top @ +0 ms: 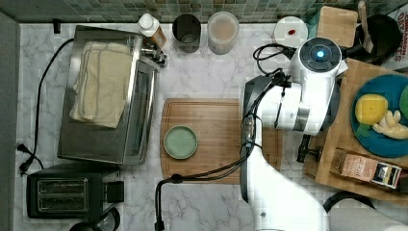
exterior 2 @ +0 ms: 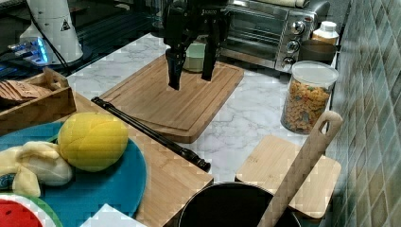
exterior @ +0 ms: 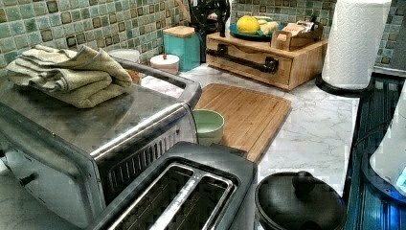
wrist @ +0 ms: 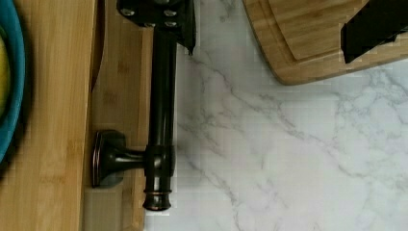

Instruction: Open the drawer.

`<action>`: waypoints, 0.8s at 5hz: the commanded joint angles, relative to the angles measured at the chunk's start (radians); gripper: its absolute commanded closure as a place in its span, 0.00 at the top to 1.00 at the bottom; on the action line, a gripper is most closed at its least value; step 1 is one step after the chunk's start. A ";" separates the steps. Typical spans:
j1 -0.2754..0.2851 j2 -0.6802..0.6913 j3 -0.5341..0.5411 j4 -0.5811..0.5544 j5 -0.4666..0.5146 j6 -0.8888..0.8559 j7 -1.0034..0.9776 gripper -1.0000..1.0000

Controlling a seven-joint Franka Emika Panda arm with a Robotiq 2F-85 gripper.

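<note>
Gripper (exterior 2: 190, 81): hanging over the counter beside the cutting board (exterior 2: 175, 97), fingers spread wide, nothing in its grasp.
Drawer (exterior: 249, 63): in the wooden unit at the marble counter's (exterior: 316, 129) back edge in the left view, front flush, looks closed.
Handle (wrist: 161, 110): black bar just beside one finger in the wrist view, untouched.

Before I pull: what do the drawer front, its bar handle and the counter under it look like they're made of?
The drawer looks like light bamboo or wood, matte, with visible grain strips. The handle looks like dark metal, bronze-black with a slight sheen and turned end caps; painted metal is possible. The counter looks like white marble with grey veins, smooth; it could be a marble-look laminate.
</note>
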 commanded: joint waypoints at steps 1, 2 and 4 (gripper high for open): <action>-0.066 -0.086 -0.058 -0.006 -0.047 0.032 -0.031 1.00; -0.081 -0.072 -0.063 -0.006 -0.003 0.035 -0.040 1.00; -0.105 -0.048 -0.056 -0.017 0.029 0.048 -0.042 1.00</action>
